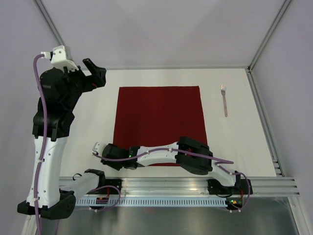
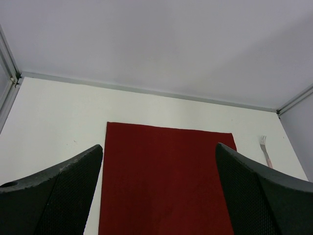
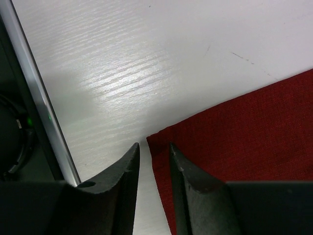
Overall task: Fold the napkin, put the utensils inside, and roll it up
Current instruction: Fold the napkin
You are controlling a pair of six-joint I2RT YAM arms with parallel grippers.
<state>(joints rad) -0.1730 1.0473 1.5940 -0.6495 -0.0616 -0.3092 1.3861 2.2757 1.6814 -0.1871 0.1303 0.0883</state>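
Straddling the napkin (image 3: 234,132) corner in wrist view, right claw (image 3: 154,148), fork (image 1: 224,100) overhead.

The left arm (image 1: 46,137) is seen raised tall on its own side, elbow folded, wrist carried high. The left gripper (image 1: 94,72) is held wide apart, its fingers (image 2: 54,196) spread out to the edges of the wrist view. The right arm (image 1: 168,154) is laid low and stretched across toward the left. The right gripper (image 3: 154,147) is carried low too, jaws drawn in to a slim gap, fingertips (image 3: 131,159) not quite met.
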